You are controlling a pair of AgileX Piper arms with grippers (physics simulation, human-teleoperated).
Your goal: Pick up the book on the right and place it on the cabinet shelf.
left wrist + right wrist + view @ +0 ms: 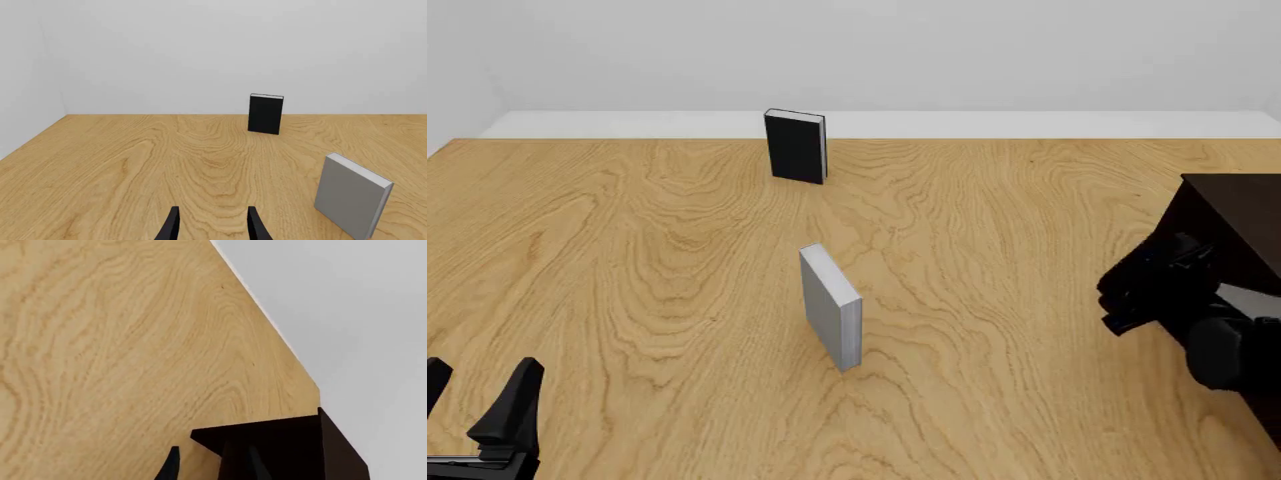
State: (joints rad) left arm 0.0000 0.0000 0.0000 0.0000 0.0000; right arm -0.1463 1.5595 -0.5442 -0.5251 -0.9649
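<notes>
- Front view, far left: your left gripper rests low over the table, fingers spread and empty, taking no part in the job.
- Towards the back, a black book stands upright, untouched.
- Mid-table, the second grey book stands on end, well apart from both arms.
- On the right, your right gripper hovers at the cabinet shelf. In its wrist view the fingers are parted with nothing between them.
- Beside that arm, a pale grey sliver shows against the dark cabinet. I judge this to be the book, set on the shelf, though most of it is hidden.
- If so, the placing looks done and you only need to draw the right arm clear.
</notes>
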